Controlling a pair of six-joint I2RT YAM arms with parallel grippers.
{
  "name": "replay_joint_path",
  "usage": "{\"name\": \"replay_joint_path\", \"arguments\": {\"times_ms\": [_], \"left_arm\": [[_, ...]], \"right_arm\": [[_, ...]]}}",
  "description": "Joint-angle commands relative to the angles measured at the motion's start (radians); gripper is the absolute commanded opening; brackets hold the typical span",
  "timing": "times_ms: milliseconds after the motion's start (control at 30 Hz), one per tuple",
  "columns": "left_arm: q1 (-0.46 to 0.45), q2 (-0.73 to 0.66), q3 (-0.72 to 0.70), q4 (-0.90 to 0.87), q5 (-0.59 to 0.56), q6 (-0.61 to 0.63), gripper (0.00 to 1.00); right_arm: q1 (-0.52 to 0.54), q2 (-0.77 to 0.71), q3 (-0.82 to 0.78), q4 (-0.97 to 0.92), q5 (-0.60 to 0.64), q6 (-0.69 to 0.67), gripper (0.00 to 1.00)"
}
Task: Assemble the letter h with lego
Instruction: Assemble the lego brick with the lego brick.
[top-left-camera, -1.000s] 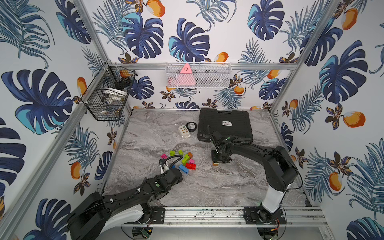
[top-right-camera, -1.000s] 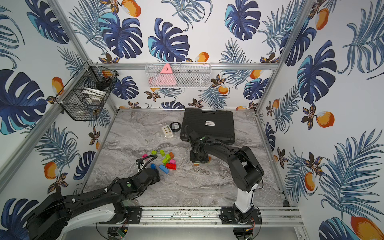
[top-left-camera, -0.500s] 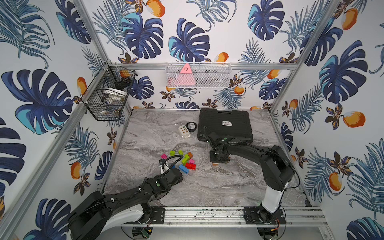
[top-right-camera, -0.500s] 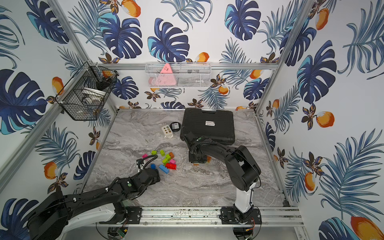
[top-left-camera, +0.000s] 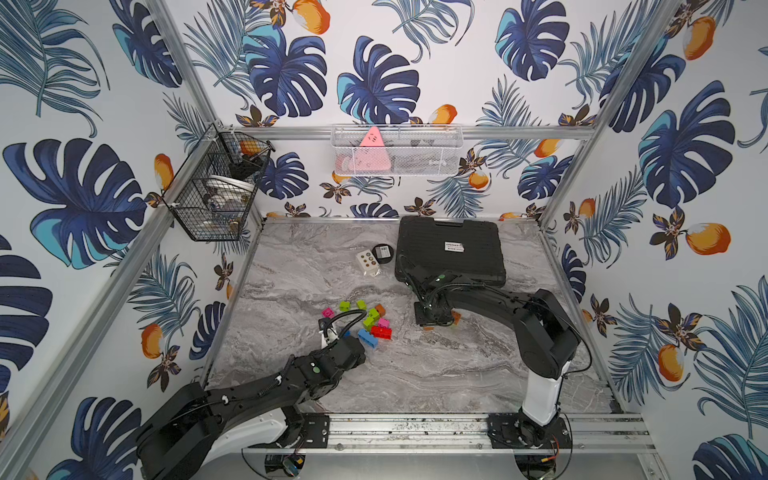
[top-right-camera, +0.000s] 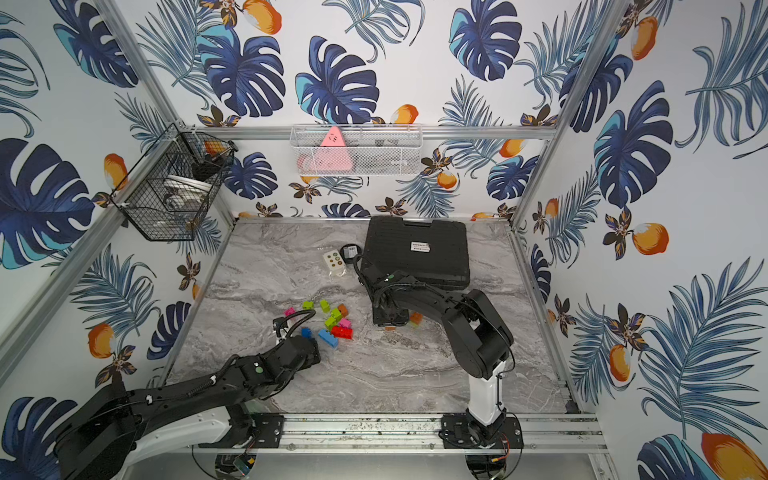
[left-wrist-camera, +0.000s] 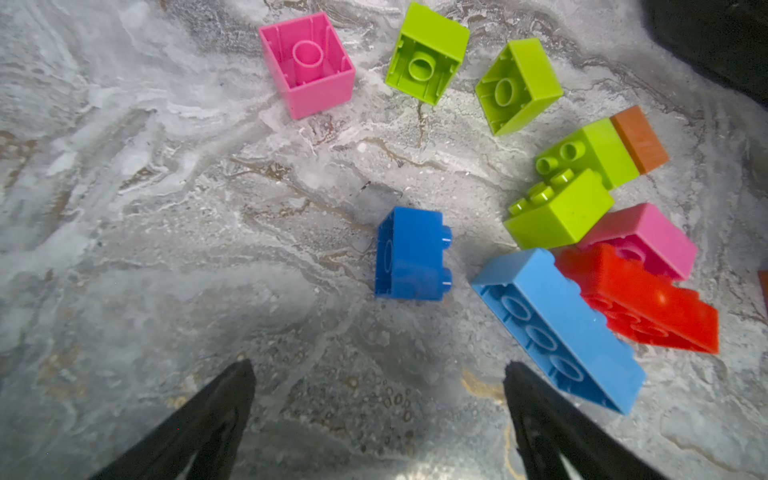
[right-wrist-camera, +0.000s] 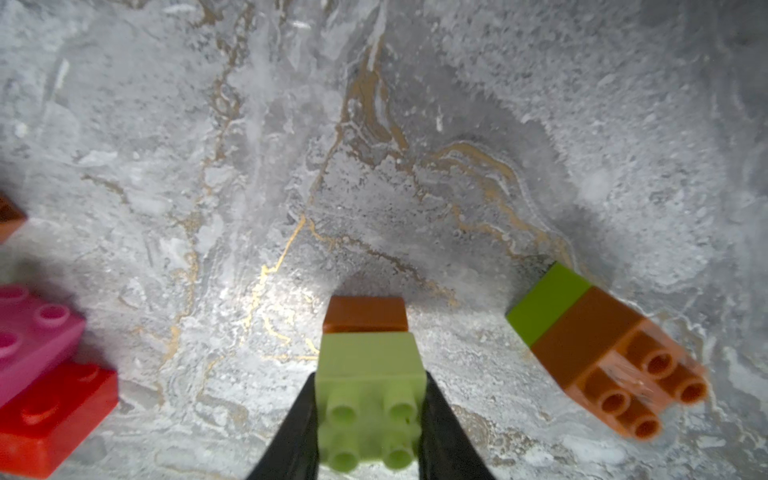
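Here the right pincer is clenched on a two-brick stack of studded plastic, a lime green brick with an orange one plugged onto its far end. The black fingers press the lime brick's sides, and its studs face the wrist camera. The stack hangs low over the grey marbled table; whether its orange end touches the surface I cannot tell. Just beside it a second lime-and-orange stack lies on its side on the table, apart from the pincer. In both top views this pincer sits in front of the closed black plastic case, to the right of the loose brick pile.

The left pincer is released, its jaws spread wide and holding nothing, over bare table. Beyond its tips a dark blue brick lies on its side, apart from both fingers. Near that, a long light blue brick lies on its side. It touches a long red brick, which leans against a pink brick. Two lime green bricks lie beside these with their studs sideways, one capped by an orange brick. Farther off, two more lime bricks and a pink cube brick show their hollow undersides.
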Motion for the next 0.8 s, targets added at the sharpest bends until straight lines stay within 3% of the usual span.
{"name": "replay_joint_path", "arguments": {"times_ms": [0,767], "left_arm": [[0.002,0.0,0.001,0.019,-0.007,-0.01,0.99],[0.002,0.002,-0.005,0.031,0.003,-0.01,0.99]], "right_arm": [[0.007,0.015,0.002,-0.053,-0.009,0.003,0.37],[0.01,0.178,-0.033,-0.017,-0.025,-0.012,0.29]]}}
